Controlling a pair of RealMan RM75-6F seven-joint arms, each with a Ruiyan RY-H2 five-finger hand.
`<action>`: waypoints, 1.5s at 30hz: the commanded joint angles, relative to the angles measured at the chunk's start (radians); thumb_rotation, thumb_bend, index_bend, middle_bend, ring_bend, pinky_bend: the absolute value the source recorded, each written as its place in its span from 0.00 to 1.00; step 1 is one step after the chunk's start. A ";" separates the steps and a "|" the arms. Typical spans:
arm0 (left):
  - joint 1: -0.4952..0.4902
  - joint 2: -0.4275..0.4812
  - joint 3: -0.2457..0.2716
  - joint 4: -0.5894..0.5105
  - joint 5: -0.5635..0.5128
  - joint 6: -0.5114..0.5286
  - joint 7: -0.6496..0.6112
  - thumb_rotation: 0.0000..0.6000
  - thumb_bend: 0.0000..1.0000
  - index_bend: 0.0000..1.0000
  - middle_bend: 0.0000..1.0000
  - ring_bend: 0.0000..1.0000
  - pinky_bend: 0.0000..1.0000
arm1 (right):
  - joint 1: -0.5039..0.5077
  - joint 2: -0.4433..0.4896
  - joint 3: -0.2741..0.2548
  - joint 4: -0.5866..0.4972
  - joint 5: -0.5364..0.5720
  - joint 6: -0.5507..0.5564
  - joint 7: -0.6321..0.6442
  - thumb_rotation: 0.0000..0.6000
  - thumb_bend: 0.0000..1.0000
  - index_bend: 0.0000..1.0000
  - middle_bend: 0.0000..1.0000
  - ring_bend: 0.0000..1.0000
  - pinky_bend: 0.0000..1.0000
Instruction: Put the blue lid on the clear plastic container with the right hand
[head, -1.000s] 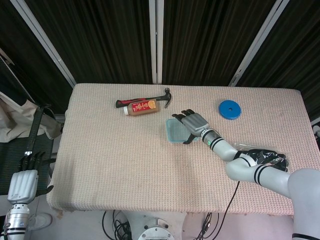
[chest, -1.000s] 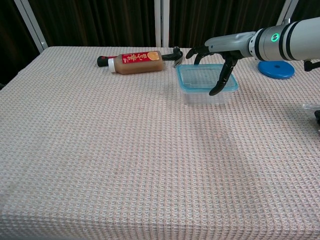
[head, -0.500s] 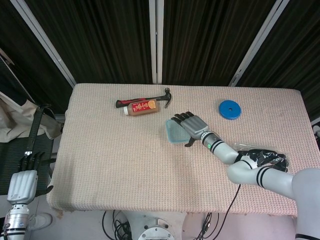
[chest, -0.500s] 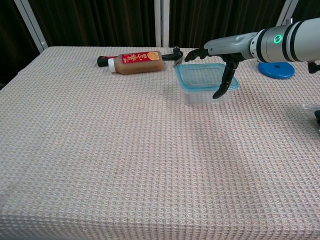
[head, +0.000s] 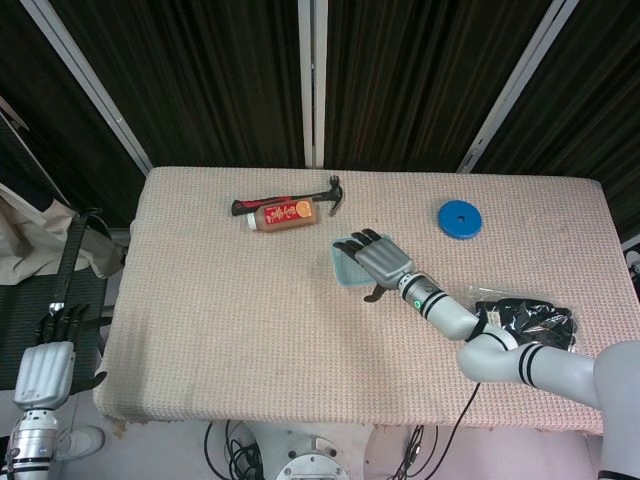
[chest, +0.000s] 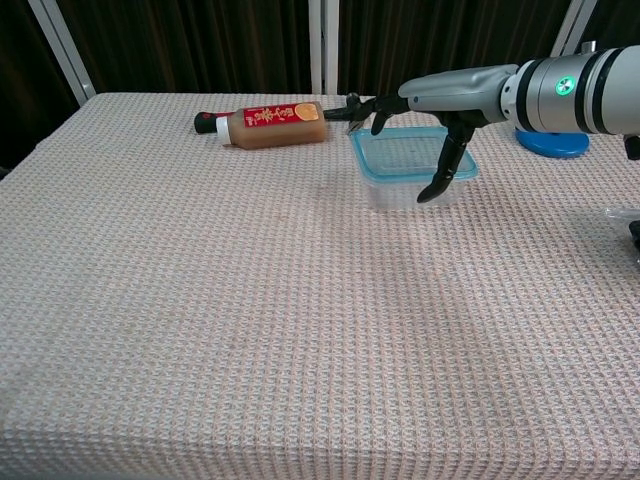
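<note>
Disc (head: 459, 218): blue, round, flat on the table (head: 230, 330) near the far right corner, well apart from the container; touched by nothing. In the chest view only part of it shows (chest: 553, 141), behind the right forearm.

Container (chest: 400, 170): clear plastic with a blue rim, closed with a see-through blue lid, upright near the table's middle, toward the far side. In the head view only its left part shows (head: 345, 266), the rest under the right hand.

Right hand (head: 378, 260): palm down over the container, fingers (chest: 448, 165) spread and apart, holding nothing. Thumb hangs down at the container's near right side; whether it touches the rim cannot be told. Other fingers reach past the far left edge.

Left hand (head: 44, 368): off the table at lower left, hanging beside it, fingers straight and holding nothing.

Bottle (head: 283, 215): brown liquid, red label, lying on its side left of the container at the far side.

Hammer (head: 331, 194): black head, lying just behind the bottle, touching or nearly so.

Black bundle (head: 525, 317): on the table at the right edge, near the right arm.
</note>
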 joint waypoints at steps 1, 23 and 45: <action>0.001 -0.001 0.000 0.002 -0.001 0.000 -0.002 1.00 0.00 0.06 0.04 0.00 0.00 | 0.004 -0.013 0.001 0.015 0.001 -0.013 0.005 1.00 0.00 0.00 0.14 0.00 0.00; 0.008 -0.008 0.002 0.019 0.001 0.003 -0.024 1.00 0.00 0.06 0.04 0.00 0.00 | -0.122 0.035 -0.038 -0.086 -0.186 0.179 0.093 1.00 0.00 0.00 0.14 0.00 0.00; 0.009 -0.007 0.002 0.009 0.008 0.006 -0.011 1.00 0.00 0.06 0.04 0.00 0.00 | -0.168 0.023 -0.095 -0.071 -0.300 0.169 0.146 1.00 0.00 0.00 0.27 0.00 0.00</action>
